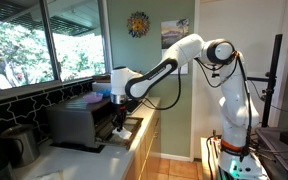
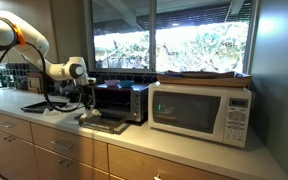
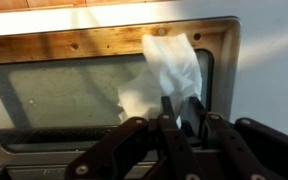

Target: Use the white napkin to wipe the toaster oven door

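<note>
- A wide window [image 2: 174, 40] runs along the wall behind the counter, with sunlit foliage outside.
- The light countertop [image 2: 174, 142] sits on wooden drawers and carries all the appliances.
- The white arm [image 1: 199, 52] rises from its base at the end of the counter and bends down toward the appliances.
- A white microwave [image 2: 202, 112] stands on the counter with a flat board on its roof, just beside the toaster oven.
- The toaster oven [image 2: 122, 100] is dark and boxy, set between the microwave and the arm's wrist.
- Its door [image 3: 74, 95] is folded down flat toward the counter edge. In the wrist view it fills the frame: a glass pane in a metal surround, with brown staining along the far rim.
- A dark metal vessel [image 1: 19, 143], probably a kettle though the view is dim, stands on the counter near the oven, on the side away from the arm.
- The gripper [image 3: 181, 105] hangs directly over the open door, its two dark fingers [image 3: 167, 108] parting and releasing the cloth.
- The white napkin [image 3: 172, 62] has one end between those fingers. The rest lies crumpled on the glass, reaching up to the stained rim.
</note>
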Robot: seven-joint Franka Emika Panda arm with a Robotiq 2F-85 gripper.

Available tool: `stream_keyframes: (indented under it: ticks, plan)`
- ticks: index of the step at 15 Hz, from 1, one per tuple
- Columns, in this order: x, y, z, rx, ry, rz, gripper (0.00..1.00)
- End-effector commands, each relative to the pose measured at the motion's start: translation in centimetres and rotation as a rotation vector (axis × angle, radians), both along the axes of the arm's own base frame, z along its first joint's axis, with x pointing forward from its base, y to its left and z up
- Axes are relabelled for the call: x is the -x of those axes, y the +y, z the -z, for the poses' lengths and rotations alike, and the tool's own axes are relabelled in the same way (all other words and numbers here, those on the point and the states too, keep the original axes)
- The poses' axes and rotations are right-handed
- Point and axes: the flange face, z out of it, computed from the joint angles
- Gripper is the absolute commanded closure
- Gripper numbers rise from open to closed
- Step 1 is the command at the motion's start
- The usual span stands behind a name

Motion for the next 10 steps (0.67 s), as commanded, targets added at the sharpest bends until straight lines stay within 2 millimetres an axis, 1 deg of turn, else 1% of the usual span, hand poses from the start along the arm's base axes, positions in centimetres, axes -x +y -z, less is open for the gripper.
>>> stream_keyframes:
  ticks: [1,5,7,8,9,10]
  plan:
    - [1.4,-2.3,-2.2,-0.008,-0.009,-0.023,0.44]
    - [2.5,-3.0,-6.0,-0.052,-0.062,-0.092,0.14]
    - [2.9,-3.3,-7.8,-0.094,-0.14,-0.113,0.01]
    - [1.4,-2.5,-6.9,-0.058,-0.097,-0.089,0.0]
    - [1.6,-2.5,-7.7,-0.062,-0.112,-0.094,0.1]
    - [1.6,-2.5,-8.0,-0.062,-0.116,-0.094,0.01]
